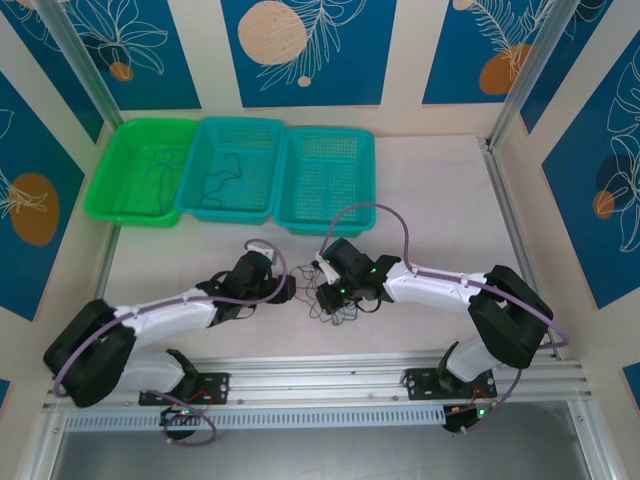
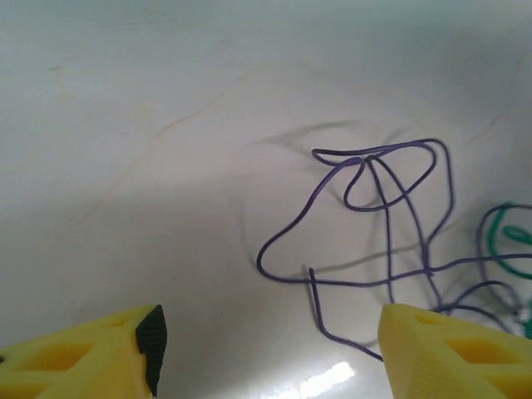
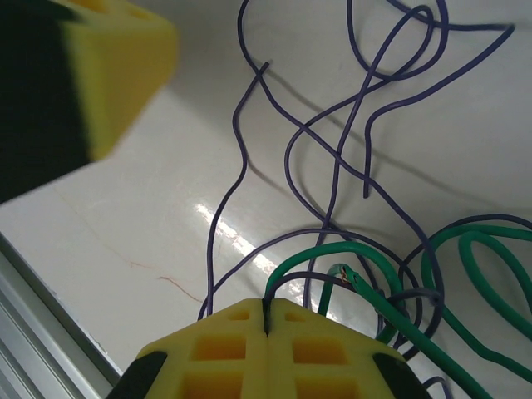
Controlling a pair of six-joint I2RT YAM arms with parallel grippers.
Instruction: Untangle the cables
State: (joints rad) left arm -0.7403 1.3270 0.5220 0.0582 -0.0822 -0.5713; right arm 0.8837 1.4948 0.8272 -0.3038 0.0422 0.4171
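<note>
**Two wires sorted, one clump outstanding**

1. Green basket, far left: holds one thin dark wire.
2. Middle teal basket: holds a second dark wire. Both wires lie apart from the rest, so they are judged finished.
3. Right-hand teal basket: no wire can be made out in it.
4. Left jaws: open, yellow fingers well apart and low over the table. They hold nothing and sit just beside the tangle.
5. Clump of cables: lies on the table between the two arms. A violet-blue strand loops across itself and interlaces with a green strand.
6. Right jaws: closed, fingers meeting at a seam. Both colours run in under the tips, so a pinch on the clump is judged likely, though the contact is hidden.

At least two strands are not yet separated or binned. Progress is judged at about halfway.
</note>
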